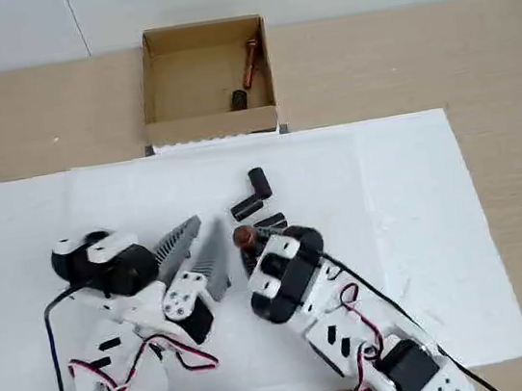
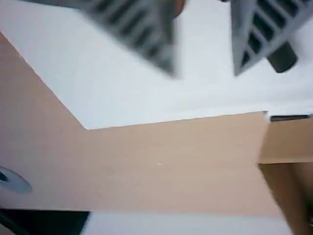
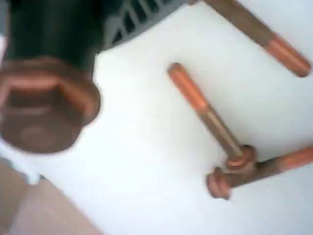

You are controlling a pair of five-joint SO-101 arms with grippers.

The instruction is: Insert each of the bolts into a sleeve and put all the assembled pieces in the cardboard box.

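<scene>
- Left gripper (image 1: 207,226) hangs open over the white sheet (image 1: 419,212).
- Right gripper (image 1: 252,244) clamps a bolt (image 1: 244,237).
- Cardboard box (image 1: 158,74) holds another bolt (image 1: 251,64) and a sleeve (image 1: 240,99).

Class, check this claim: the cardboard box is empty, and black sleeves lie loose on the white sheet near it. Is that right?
Not quite. The cardboard box is not empty: the high view shows a copper bolt and a black sleeve inside it. The rest holds: black sleeves do lie loose on the white sheet near it.
</scene>
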